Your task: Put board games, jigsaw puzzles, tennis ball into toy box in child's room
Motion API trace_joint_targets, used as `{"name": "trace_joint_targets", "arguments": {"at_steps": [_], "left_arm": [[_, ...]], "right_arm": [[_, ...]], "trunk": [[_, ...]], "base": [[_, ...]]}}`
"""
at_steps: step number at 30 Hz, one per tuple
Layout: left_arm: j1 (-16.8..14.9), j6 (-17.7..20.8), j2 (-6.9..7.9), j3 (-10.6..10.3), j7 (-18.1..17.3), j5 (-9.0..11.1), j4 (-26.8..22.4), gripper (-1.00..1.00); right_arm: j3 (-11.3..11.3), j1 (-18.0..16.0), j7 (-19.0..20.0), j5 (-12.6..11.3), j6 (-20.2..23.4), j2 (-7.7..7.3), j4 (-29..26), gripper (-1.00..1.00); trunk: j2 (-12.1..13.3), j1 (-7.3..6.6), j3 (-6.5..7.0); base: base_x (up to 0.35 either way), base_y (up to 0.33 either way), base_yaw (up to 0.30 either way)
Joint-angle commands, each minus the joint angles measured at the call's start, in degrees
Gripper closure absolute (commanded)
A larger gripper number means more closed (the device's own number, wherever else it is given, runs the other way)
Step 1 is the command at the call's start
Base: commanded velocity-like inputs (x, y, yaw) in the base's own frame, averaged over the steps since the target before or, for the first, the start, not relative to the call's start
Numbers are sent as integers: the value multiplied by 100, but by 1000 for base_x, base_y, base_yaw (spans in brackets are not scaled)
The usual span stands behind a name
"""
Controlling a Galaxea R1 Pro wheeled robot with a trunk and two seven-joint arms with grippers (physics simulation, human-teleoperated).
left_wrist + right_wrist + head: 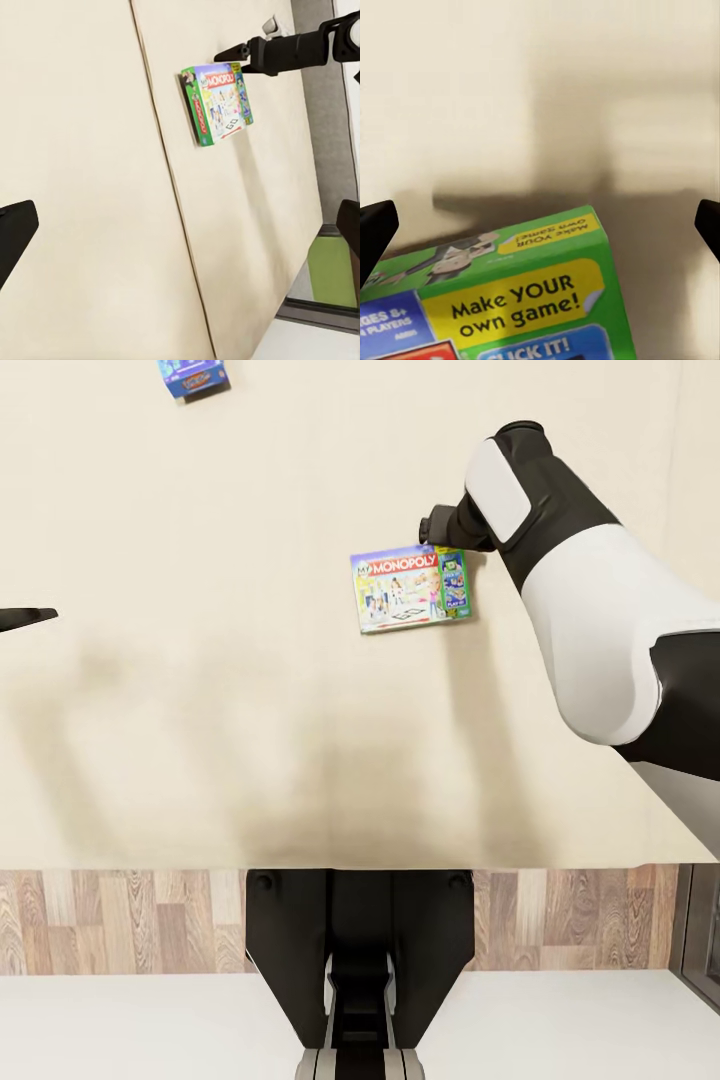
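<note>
A white Monopoly board game (410,588) with green edges lies flat on the cream bed (200,710). My right gripper (440,525) hovers just past the box's far right corner, open, with nothing between its fingers. In the right wrist view the box's green edge (517,300) sits close below the right gripper (540,225). A small teal-blue board game (193,375) lies at the far left of the mattress. My left gripper (180,232) is open and empty out to the left, well away from the Monopoly box (217,105); one fingertip (25,618) shows in the head view.
The mattress's near edge runs across the head view, with wood-plank floor (120,920) below it and my dark trunk (360,960) in the middle. A seam (161,150) splits the mattress in two. A dark frame (700,940) stands at the right.
</note>
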Motion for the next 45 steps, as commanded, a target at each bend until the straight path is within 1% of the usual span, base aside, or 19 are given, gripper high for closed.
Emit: {"name": "trace_joint_targets", "arguments": {"at_steps": [1,16,33,45], "left_arm": [[-2,61,1,-1,-25,-6,1,-100],[-2,61,0,-1,-25,-6,-19,-100],[-1,61,0,-1,-25,-6,-21,-100],[-2,61,6,-1,-25,-6,-21,-100]], "right_arm": [[-33,1,-60,-170,3,2,229,-100],[-34,24,-60,-170,4,2,228,-100],[-37,25,-60,-170,11,2,225,-100],[-37,25,-59,-170,13,2,230,-100]], "trunk": [[-6,6,-5],[-6,6,27],[-6,6,106],[-6,6,117]], "base": [[-2,0,0],[-3,0,0],[-2,0,0],[0,0,0]]}}
